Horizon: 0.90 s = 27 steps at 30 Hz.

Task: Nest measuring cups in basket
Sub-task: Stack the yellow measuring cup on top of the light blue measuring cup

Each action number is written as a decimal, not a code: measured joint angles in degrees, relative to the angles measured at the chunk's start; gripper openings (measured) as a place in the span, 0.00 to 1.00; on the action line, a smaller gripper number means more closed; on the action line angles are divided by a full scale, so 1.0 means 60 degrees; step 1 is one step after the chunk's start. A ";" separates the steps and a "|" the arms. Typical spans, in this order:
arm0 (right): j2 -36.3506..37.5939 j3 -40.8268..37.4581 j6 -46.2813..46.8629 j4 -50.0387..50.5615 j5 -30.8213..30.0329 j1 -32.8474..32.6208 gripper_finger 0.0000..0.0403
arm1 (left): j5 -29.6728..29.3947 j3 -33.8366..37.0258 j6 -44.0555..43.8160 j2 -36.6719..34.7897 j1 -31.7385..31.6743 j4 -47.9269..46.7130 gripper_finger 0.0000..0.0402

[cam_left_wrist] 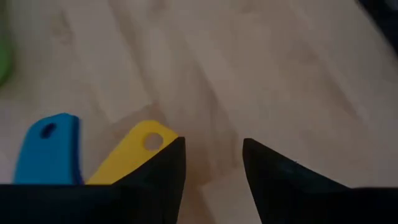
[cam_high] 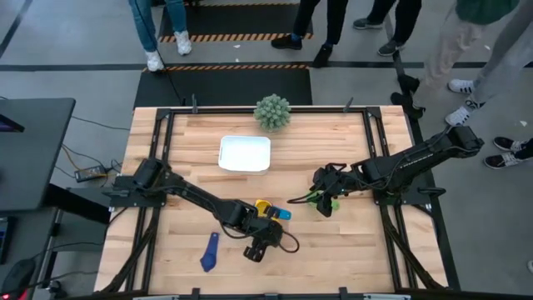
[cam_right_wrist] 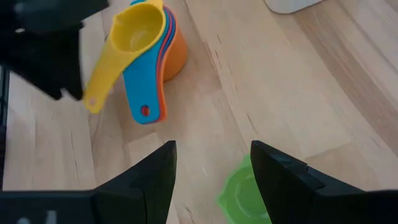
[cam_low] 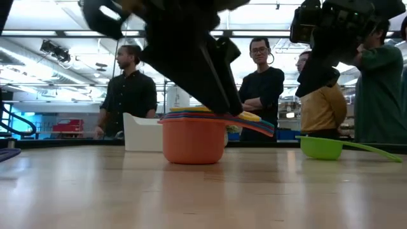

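Counting cups: I see one nested stack (cam_right_wrist: 152, 56) on the tabletop (cam_high: 350, 250), a yellow cup (cam_right_wrist: 134, 34) topmost, light blue, red and orange below; four colours I can tell.
Loose cups: two; one green cup (cam_high: 325, 202) under the right arm, one navy cup (cam_high: 209, 252) near the front edge.
Basket: one white basket (cam_high: 245, 154), apart from all cups, holding none.
Left hand: my left hand (cam_left_wrist: 212, 162) sits just beside the stack's handles, fingers narrowly parted, gripping nothing.
Right hand: my right hand (cam_right_wrist: 212, 165) hovers over the green cup, fingers apart, nothing held.
Plant: one spiky ball plant (cam_high: 272, 112) at the far edge.
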State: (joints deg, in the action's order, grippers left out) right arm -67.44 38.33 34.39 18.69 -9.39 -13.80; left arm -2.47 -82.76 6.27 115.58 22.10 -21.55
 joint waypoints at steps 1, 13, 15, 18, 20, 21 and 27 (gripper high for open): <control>0.0000 -0.0001 0.0001 0.0007 0.0000 0.0000 0.53 | -0.0123 0.0007 -0.0004 0.0005 -0.0036 0.0013 0.41; 0.0000 -0.0001 0.0000 0.0050 0.0072 0.0000 0.53 | -0.0927 -0.0099 -0.0726 -0.0272 0.0038 -0.0195 0.41; 0.0000 0.0000 -0.0056 0.0067 0.0073 0.0000 0.53 | -0.0863 -0.0245 -0.0750 -0.0272 0.0049 -0.0388 0.41; 0.0000 -0.0004 -0.0084 -0.0009 0.0076 0.0000 0.53 | -0.0485 -0.0433 -0.0768 -0.0276 0.0049 -0.0823 0.41; 0.0000 -0.0001 -0.0059 -0.0248 0.0069 0.0000 0.53 | -0.0281 -0.0441 -0.0918 -0.0276 0.0028 -0.1028 0.41; 0.0000 -0.0002 -0.0014 -0.0339 0.0018 0.0000 0.53 | -0.0265 -0.0441 -0.0953 -0.0272 0.0005 -0.1150 0.41; -0.0618 0.0004 0.0058 -0.1609 -0.0256 -0.0007 0.53 | -0.0294 -0.0294 -0.1192 -0.0257 -0.0085 -0.0983 0.41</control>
State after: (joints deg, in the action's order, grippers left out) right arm -71.15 38.35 34.74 9.03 -10.92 -13.85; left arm -4.23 -84.52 -0.89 114.04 21.59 -27.45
